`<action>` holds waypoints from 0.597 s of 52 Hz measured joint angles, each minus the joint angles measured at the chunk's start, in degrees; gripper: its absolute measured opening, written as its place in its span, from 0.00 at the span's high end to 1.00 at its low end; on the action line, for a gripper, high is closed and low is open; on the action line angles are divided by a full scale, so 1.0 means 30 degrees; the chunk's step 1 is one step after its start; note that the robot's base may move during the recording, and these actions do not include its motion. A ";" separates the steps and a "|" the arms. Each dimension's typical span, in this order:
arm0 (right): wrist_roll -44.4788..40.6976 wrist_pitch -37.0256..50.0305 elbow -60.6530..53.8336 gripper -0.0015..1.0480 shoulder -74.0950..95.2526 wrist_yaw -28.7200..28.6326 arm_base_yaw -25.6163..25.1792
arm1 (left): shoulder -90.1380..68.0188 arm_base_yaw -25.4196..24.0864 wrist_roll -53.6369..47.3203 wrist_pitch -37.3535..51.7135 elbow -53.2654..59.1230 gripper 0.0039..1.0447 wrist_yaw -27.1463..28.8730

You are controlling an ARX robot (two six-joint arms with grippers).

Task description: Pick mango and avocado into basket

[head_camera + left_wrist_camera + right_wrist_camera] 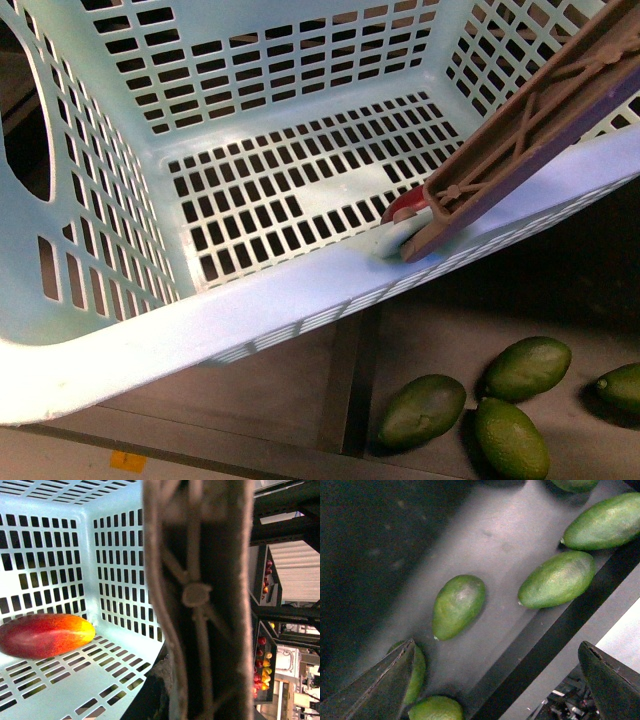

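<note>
With the mango [45, 635] lying in the basket [250, 310] (brown left gripper finger slanting across), the right gripper [497, 642] hangs, jaws wide apart, above an avocado [458, 605] on the near-right bench [485, 535], presumably to straddle it.

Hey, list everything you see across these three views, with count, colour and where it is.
Basket: one, mint green, tilted close to the front camera.
Mango: one, red-orange, lying on the basket floor.
Avocados: four in the front view, six in the right wrist view, green, on the grey shelf outside the basket.
Distant fruit: several, red and yellow, on far racks.
Right end effector: one, dark, open above the avocados.
Left end effector: one, brown, at the basket rim.
</note>
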State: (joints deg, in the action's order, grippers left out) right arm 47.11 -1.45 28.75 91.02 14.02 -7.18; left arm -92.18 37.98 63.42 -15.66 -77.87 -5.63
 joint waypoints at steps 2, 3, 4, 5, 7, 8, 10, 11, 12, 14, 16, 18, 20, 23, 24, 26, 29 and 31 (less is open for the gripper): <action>0.0393 0.0313 0.0175 0.08 0.0619 -0.0073 0.0073 | 0.0000 0.0000 0.0029 0.0000 0.0000 0.96 -0.0022; 0.0619 0.0430 0.0248 0.08 0.0838 -0.0109 0.0109 | 0.0000 0.0000 0.0036 0.0000 0.0000 0.96 -0.0022; 0.0874 0.0663 0.0379 0.08 0.1268 -0.0189 0.0160 | 0.0000 0.0000 0.0044 0.0000 0.0000 0.96 -0.0022; 0.1115 0.0874 0.0532 0.08 0.1705 -0.0211 0.0204 | 0.0000 0.0007 0.0044 0.0000 0.0000 0.96 -0.0022; 0.1545 0.1297 0.0954 0.08 0.2805 -0.0277 0.0321 | 0.0000 0.0000 0.0044 0.0000 0.0000 0.96 0.0000; 0.1712 0.1537 0.1137 0.08 0.3228 -0.0437 0.0357 | 0.0000 0.0000 0.0044 0.0000 0.0000 0.96 0.0015; 0.2004 0.1727 0.1596 0.08 0.4175 -0.0532 0.0364 | 0.0000 0.0000 0.0044 0.0000 0.0000 0.96 0.0029; 0.2120 0.1756 0.1763 0.08 0.4488 -0.0532 0.0372 | 0.0000 -0.0007 0.0044 0.0000 0.0000 0.96 0.0051; 0.2193 0.1821 0.1902 0.08 0.4794 -0.0539 0.0372 | 0.0000 -0.0015 0.0036 0.0000 0.0000 0.96 0.0102; 0.2455 0.1872 0.2178 0.08 0.5355 -0.0539 0.0372 | 0.0000 -0.0015 0.0022 0.0000 0.0000 0.96 0.0197; 0.2557 0.1894 0.2361 0.08 0.5734 -0.0546 0.0372 | 0.0000 -0.0015 -0.0007 0.0000 0.0000 0.96 0.0233; 0.2696 0.1974 0.2492 0.08 0.6076 -0.0597 0.0372 | 0.0000 -0.0015 -0.0015 0.0000 -0.0007 0.96 0.0233; 0.2914 0.2098 0.2688 0.08 0.6608 -0.0670 0.0372 | 0.0000 -0.0015 -0.0015 0.0000 -0.0007 0.96 0.0226; 0.3104 0.2288 0.2878 0.08 0.7191 -0.0809 0.0372 | 0.0000 -0.0015 -0.0007 0.0000 0.0000 0.96 0.0160; 0.3177 0.2346 0.2936 0.08 0.7373 -0.0860 0.0372 | 0.0000 -0.0015 -0.0007 0.0000 0.0000 0.96 0.0146; 0.3330 0.2404 0.3104 0.08 0.7832 -0.0918 0.0372 | 0.0000 -0.0007 0.0007 0.0000 -0.0007 0.96 0.0066; 0.3490 0.2492 0.3286 0.08 0.8320 -0.1027 0.0372 | 0.0000 -0.0015 0.0007 0.0000 0.0000 0.96 0.0029; 0.3606 0.2572 0.3402 0.08 0.8641 -0.1086 0.0401 | 0.0000 -0.0007 0.0015 0.0000 0.0000 0.96 0.0029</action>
State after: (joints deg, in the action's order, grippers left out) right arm 57.93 6.26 38.96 116.95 10.76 -5.98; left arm -92.18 37.95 63.46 -15.66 -77.87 -5.54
